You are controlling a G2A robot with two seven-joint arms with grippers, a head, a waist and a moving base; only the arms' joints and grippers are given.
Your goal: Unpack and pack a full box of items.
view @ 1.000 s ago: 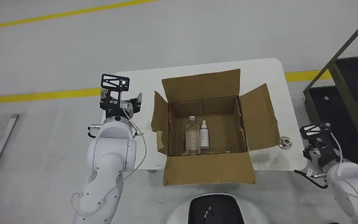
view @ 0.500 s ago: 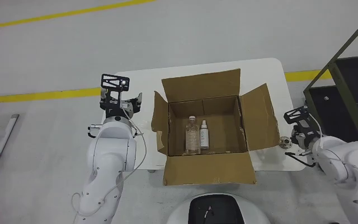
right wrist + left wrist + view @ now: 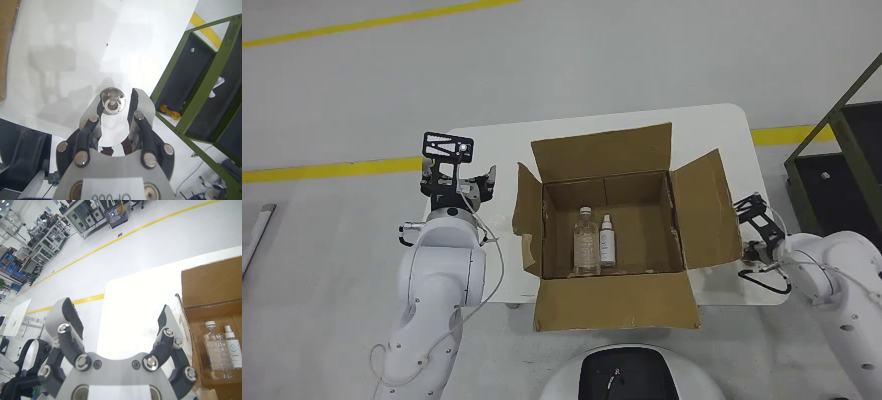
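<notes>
- top view: you have the cardboard box (image 3: pixel 612 170) standing open in the middle of the white table (image 3: pixel 492 150), all four flaps folded outward.
- inside it two items lie side by side on the floor of the box: a clear plastic bottle (image 3: pixel 586 243) and, just beside it on the right, a smaller white spray bottle (image 3: pixel 608 241). both have their caps toward the far wall.
- your left gripper (image 3: pixel 458 178) sits over the table's left part, near the box's left flap but apart from it.
- your right gripper (image 3: pixel 752 250) is low at the table's right edge, just beside the box's right flap.
- left wrist view: the left gripper (image 3: pixel 115 306) has its jaws spread wide and holds nothing, with bare table (image 3: pixel 132 313) between the fingers.
- the box (image 3: pixel 208 285) is off to one side, and you can see the clear bottle (image 3: pixel 215 349) and the spray bottle (image 3: pixel 231 349) lying against each other inside.
- right wrist view: the right gripper (image 3: pixel 116 95) has its jaws partly apart, one on each side of a small metal flange (image 3: pixel 112 103) that lies on the table.
- one pad meets the flange's rim and the other shows a gap, so it is not clamped. you cannot tell whether that first pad really touches.
- beside the table stands a green rack (image 3: pixel 208 75), with a yellow-orange object (image 3: pixel 170 113) lying on its dark lower shelf.
</notes>
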